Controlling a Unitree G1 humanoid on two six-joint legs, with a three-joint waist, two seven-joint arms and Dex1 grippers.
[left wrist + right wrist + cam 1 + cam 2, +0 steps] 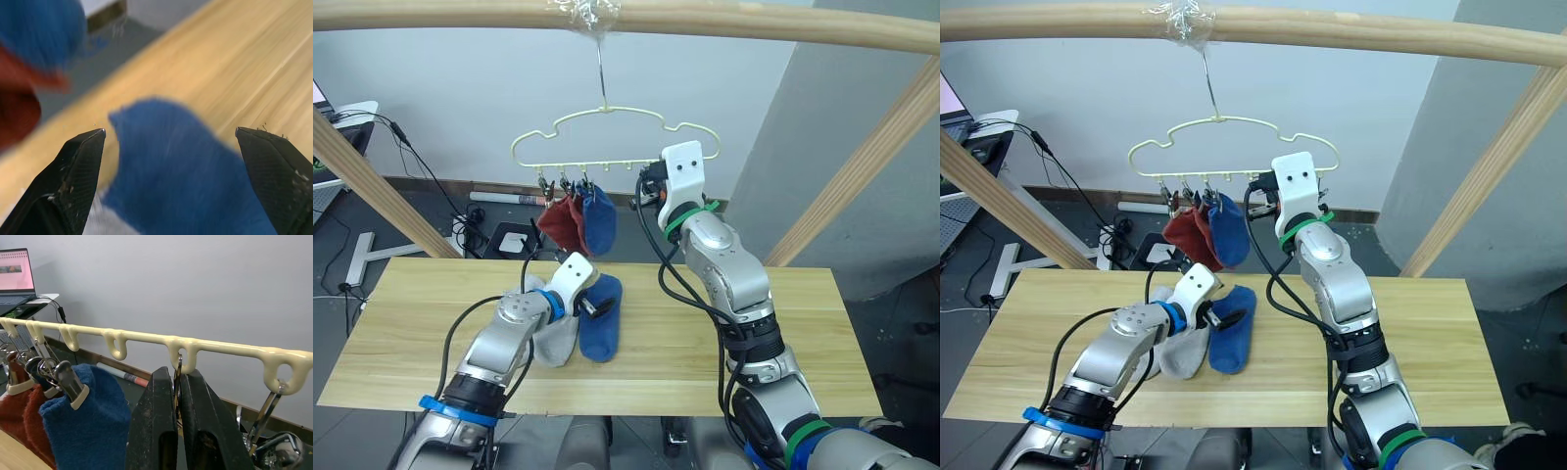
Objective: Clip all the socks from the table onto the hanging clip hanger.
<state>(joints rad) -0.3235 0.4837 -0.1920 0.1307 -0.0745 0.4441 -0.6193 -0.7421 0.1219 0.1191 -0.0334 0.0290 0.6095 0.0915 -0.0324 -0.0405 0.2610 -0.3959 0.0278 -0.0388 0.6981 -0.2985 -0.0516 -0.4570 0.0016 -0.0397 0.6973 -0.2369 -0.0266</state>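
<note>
The pale yellow-green clip hanger point(607, 147) hangs by its hook from the top pole. Two rust red socks point(563, 223) and a blue sock point(599, 220) hang from its left clips. My right gripper point(177, 377) is raised to the hanger's lower bar, shut on a dark metal clip point(178, 363) right of the hung socks. On the table point(783, 323) lie a blue sock point(603, 328) and light grey sock fabric point(556, 343), touching side by side. My left gripper point(171, 132) is open just over the blue sock, one finger on each side.
A round wooden pole frame point(862, 171) surrounds the table, with slanted poles at left and right. Another empty clip point(266, 406) hangs further along the bar. Cables and a laptop point(14, 271) are at the far left behind the table.
</note>
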